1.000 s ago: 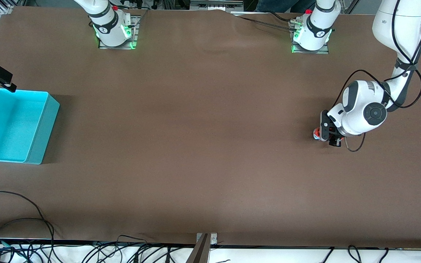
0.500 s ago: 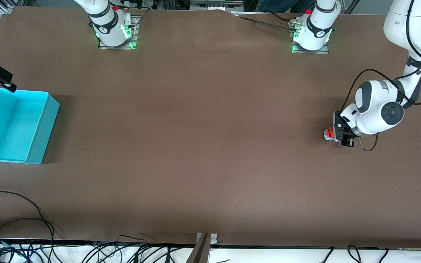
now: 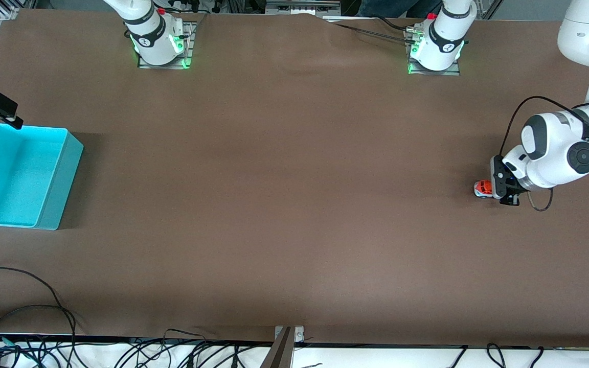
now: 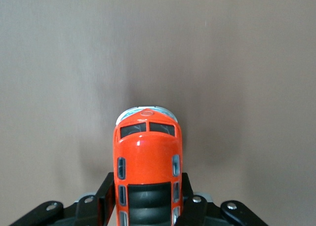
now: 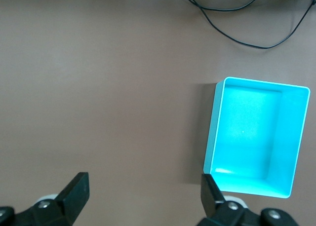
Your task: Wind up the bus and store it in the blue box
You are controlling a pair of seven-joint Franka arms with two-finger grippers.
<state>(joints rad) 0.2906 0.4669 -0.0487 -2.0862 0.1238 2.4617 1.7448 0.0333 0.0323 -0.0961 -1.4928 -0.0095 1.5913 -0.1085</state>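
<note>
Spreading across nearly the whole front view is a brown table, with two white robot arms based along its upper edge. The blue box, a turquoise open-topped bin, sits at the right arm's end of the table, and nothing shows inside it. Taking that box as the landmark, everything else is placed from it. The left arm reaches down at the other end of the table, well apart from the box. The left gripper is low at the table surface there, its fingers pressed against the two sides of the bus, pinching it. The bus is a small orange-red toy with a dark roof window; its nose points out from the gripper, toward the box's end of the table. The right gripper waits high up, at the box's upper corner in the front view, with its two fingers spread wide and nothing between them.
</note>
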